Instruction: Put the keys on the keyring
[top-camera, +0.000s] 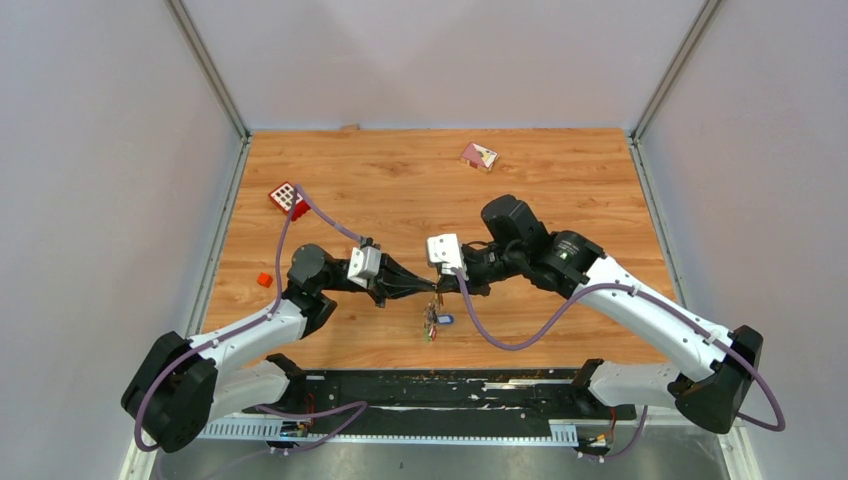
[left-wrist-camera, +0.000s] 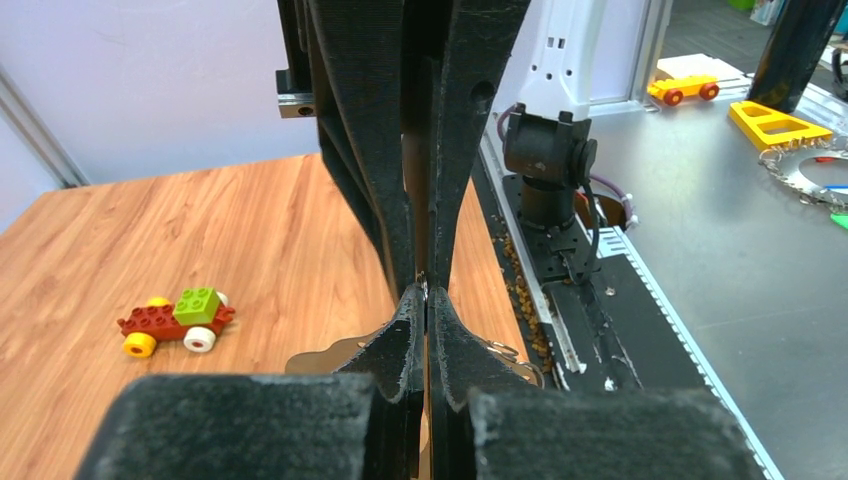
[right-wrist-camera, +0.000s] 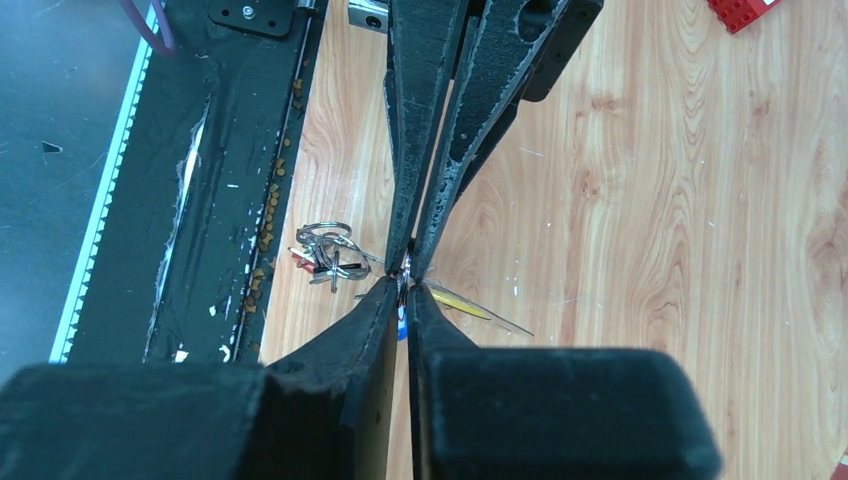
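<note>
My left gripper (top-camera: 432, 290) and right gripper (top-camera: 441, 291) meet tip to tip over the near middle of the table. The left gripper (left-wrist-camera: 425, 292) is shut on a thin silvery bit of wire, the keyring as far as I can tell. My right gripper (right-wrist-camera: 407, 283) stands a slit apart, its tips pinching a thin metal piece that I take for a key. Below the tips the keys (top-camera: 432, 324) trail in a bunch with a blue tag (top-camera: 446, 320). In the right wrist view the bunch (right-wrist-camera: 325, 258) shows small wire rings (right-wrist-camera: 322, 232) and a yellow key (right-wrist-camera: 462, 304).
A red block with white squares (top-camera: 288, 198) lies at the far left, with a small orange piece (top-camera: 264, 279) nearer. A pink box (top-camera: 479, 156) sits at the back. A toy brick car (left-wrist-camera: 175, 318) stands on the wood. The black base rail (top-camera: 450, 385) runs along the near edge.
</note>
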